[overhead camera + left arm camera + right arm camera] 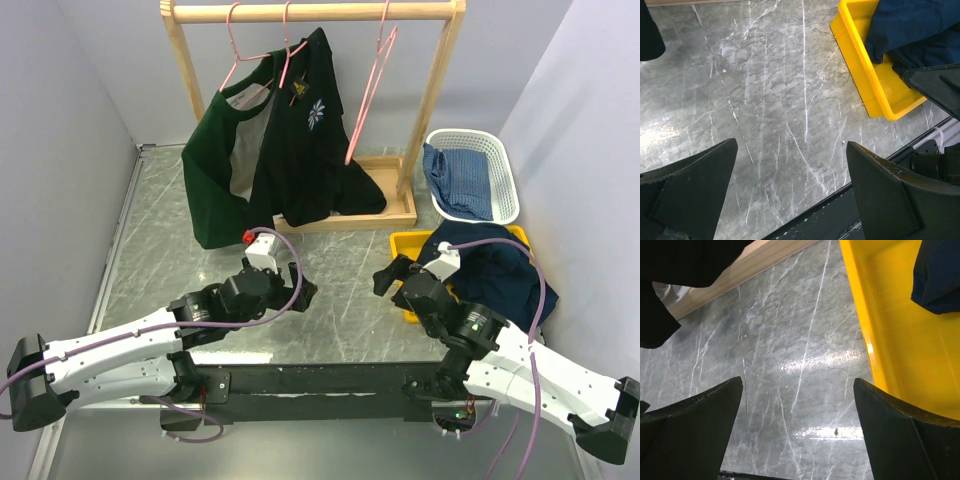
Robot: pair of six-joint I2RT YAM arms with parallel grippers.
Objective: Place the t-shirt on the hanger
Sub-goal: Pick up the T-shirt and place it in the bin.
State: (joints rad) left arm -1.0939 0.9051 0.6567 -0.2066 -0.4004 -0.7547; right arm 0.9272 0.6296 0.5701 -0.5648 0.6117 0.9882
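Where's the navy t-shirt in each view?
Top external: t-shirt at right, heaped on the yellow bin.
Left wrist: top right, draped over the bin's rim.
Right wrist: top-right corner, over the bin.
Shared landmark: the yellow bin.

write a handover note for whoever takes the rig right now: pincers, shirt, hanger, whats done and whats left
Left pincer: open and empty, above the table, left of the yellow bin.
Right pincer: open and empty, over the table beside the bin's left rim.
T-shirt: heaped in the yellow bin, spilling over its right side. Neither pincer touches it.
Hanger: bare, hooked on the wooden rail, right of the dark garments.
Done: nothing that shows.
Left: grasp the t-shirt, fetch the hanger, dress it.
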